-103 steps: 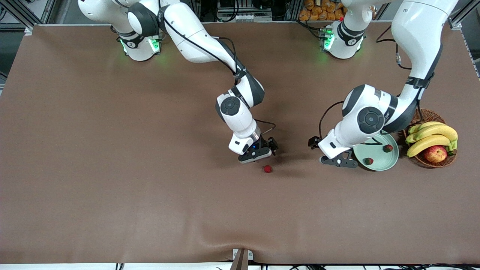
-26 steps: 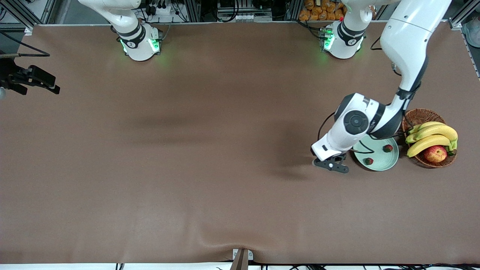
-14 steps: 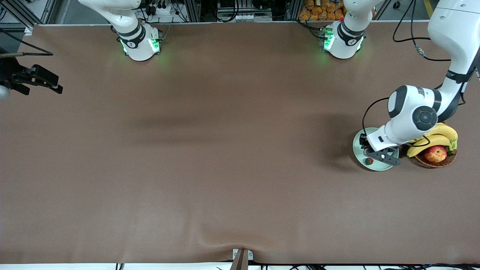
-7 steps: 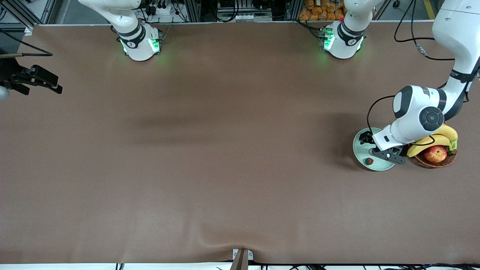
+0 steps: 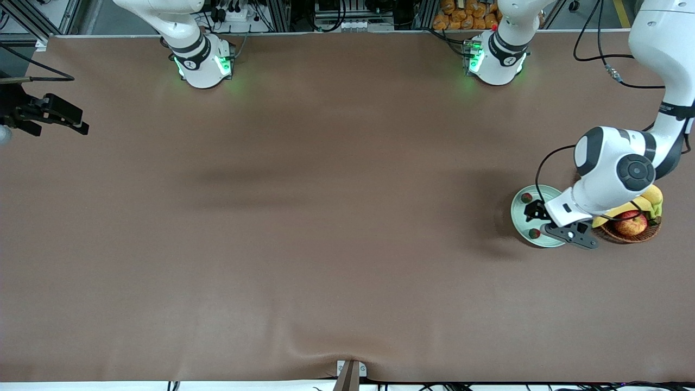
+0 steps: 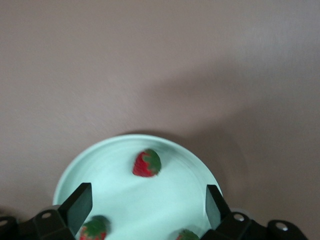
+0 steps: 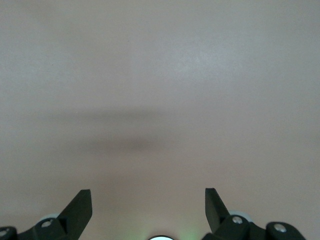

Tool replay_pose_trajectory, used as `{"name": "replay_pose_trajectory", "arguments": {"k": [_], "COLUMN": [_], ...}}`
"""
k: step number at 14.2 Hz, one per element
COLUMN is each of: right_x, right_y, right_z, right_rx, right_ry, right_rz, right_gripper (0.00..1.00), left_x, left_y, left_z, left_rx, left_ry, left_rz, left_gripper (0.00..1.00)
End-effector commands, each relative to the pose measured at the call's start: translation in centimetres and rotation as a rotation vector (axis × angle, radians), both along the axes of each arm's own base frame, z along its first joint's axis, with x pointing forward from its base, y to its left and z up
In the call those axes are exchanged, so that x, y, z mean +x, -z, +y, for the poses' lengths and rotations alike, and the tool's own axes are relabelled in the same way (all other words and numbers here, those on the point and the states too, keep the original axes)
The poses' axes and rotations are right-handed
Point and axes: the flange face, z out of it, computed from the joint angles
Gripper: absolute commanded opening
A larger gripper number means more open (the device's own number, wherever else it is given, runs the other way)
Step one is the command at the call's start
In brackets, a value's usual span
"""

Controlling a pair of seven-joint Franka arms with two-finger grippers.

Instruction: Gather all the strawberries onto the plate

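From the front we see our left gripper over the plate, fingers apart and empty; two strawberries show on the plate, beside the wicker basket of fruit. Our right gripper waits over the table's edge at its own end. Our left wrist view shows three strawberries on the plate between the spread fingers. Our right wrist view shows fingers wide apart over bare table, holding nothing
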Motion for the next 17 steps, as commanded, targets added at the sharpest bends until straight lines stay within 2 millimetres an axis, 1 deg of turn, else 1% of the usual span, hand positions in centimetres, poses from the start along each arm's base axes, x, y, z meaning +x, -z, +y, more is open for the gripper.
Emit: {"name": "replay_pose_trajectory", "arguments": {"k": [1, 3, 4, 6, 9, 11, 12, 13, 15, 16, 17], "right_x": [-0.4, -0.6, -0.6, -0.6, -0.7, -0.6, -0.6, -0.5, -0.4, -0.5, -0.5], "right_y": [-0.4, -0.6, -0.7, -0.7, -0.6, -0.5, -0.4, -0.4, -0.4, -0.4, -0.4], "right_z": [-1.0, -1.9, -2.1, -1.9, -2.2, -1.8, -1.7, -1.4, -0.3, -0.3, 0.0], "right_rx": [-0.002, 0.005, 0.005, 0.005, 0.005, 0.004, 0.003, 0.005, 0.003, 0.003, 0.001], "right_ry": [0.01, 0.027, 0.03, 0.027, 0.033, 0.022, 0.02, 0.016, -0.005, -0.006, -0.01], "right_rz": [0.001, -0.001, -0.003, -0.003, 0.0, 0.006, 0.006, 0.008, 0.008, 0.01, 0.008], "right_gripper": [1.0, 1.0, 1.0, 1.0, 1.0, 1.0, 1.0, 1.0, 1.0, 1.0, 1.0], "left_x": [1.6, 2.9, 3.4, 3.8, 4.3, 4.7, 4.7, 4.8, 5.5, 5.6, 5.6], "left_y": [-1.8, -3.5, -4.0, -4.6, -5.4, -5.6, -5.7, -5.7, -6.7, -7.1, -7.8], "left_z": [0.5, 1.0, 0.9, -0.2, -0.5, -1.7, -2.8, -3.0, -3.6, -3.5, -4.2], "left_rx": [0.018, 0.019, 0.017, 0.016, 0.024, 0.025, 0.031, 0.047, 0.074, 0.098, 0.109], "left_ry": [-0.008, -0.017, -0.017, -0.002, 0.002, 0.016, 0.028, 0.03, 0.033, 0.025, 0.022], "left_rz": [-0.042, -0.081, -0.095, -0.109, -0.097, -0.087, -0.088, -0.084, -0.07, -0.058, -0.051], "left_gripper": [1.0, 1.0, 1.0, 1.0, 1.0, 1.0, 1.0, 1.0, 1.0, 1.0, 1.0]}}
